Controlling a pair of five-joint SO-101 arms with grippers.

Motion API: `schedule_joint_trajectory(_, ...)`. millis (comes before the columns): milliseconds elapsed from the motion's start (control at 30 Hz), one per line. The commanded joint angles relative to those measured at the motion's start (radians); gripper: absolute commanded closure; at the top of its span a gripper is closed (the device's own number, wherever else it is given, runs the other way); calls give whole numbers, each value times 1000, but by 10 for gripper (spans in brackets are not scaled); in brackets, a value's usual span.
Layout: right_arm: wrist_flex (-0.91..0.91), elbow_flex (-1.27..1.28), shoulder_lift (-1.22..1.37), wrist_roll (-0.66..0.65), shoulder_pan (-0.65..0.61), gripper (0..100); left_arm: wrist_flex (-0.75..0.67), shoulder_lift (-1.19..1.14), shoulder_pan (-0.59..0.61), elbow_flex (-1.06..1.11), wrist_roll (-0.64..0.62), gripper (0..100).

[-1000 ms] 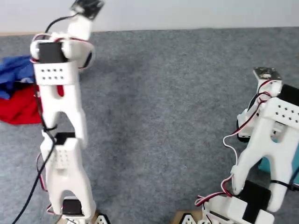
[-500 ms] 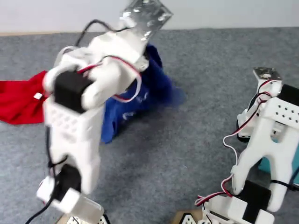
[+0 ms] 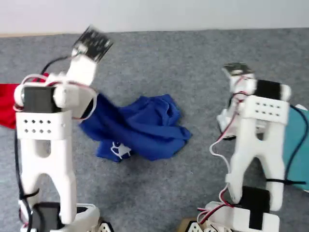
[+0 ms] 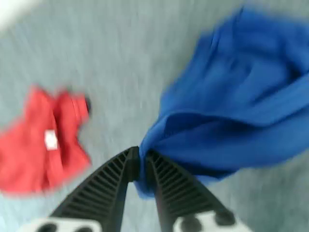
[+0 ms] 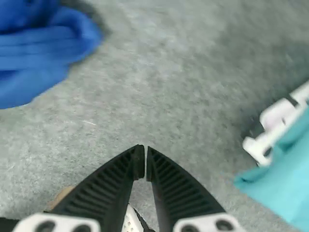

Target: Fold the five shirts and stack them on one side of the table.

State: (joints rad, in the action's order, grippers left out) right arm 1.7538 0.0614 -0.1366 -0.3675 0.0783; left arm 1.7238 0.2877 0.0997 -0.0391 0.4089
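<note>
Where the left wrist view showed it, the left gripper was closed to a narrow slit on a corner fold of the blue shirt, though the blur left it uncertain how much cloth was truly pinched. The rest of the shirt was spread in a crumpled heap ahead of the gripper and off to one side, on the grey table. A red shirt was seen near the gripper on its other side, apart from the blue one. The right gripper was held over bare table with its jaws drawn together and nothing between them. The blue shirt lay well ahead of it and a teal shirt close beside it. The cloth was judged light, limp and prone to bunching, so it would drape and drag rather than keep a shape. A hold at a hem corner or shoulder seam was thought best, one per gripper, so that the shirt could be pulled flat before folding.
</note>
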Motion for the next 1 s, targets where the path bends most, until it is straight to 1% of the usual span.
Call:
schedule_joint_trajectory(0,42,-9,-42,6,-99,984,-84,72,181,193,84,998)
schedule_joint_trajectory(100,39,-8,-41,6,-163,980,-178,86,325,329,152,998)
schedule_joint_trajectory(167,39,-8,-39,6,-196,980,-230,83,394,403,195,998)
schedule_joint_trajectory(267,35,-11,-4,6,-228,980,-295,81,466,492,249,998)
schedule_joint_trajectory(367,36,-20,51,6,-265,978,-354,81,517,549,273,998)
schedule_joint_trajectory(433,38,-41,82,6,-306,963,-397,81,539,584,278,998)
schedule_joint_trajectory(500,39,-61,107,8,-355,920,-434,80,549,619,278,998)
schedule_joint_trajectory(600,39,-78,134,8,-420,856,-463,80,562,656,278,998)
schedule_joint_trajectory(667,33,-78,151,6,-458,835,-471,80,571,668,278,998)
schedule_joint_trajectory(800,-5,-87,213,5,-504,830,-471,80,574,676,278,998)
schedule_joint_trajectory(967,-35,-186,320,34,-501,831,-470,80,574,676,276,998)
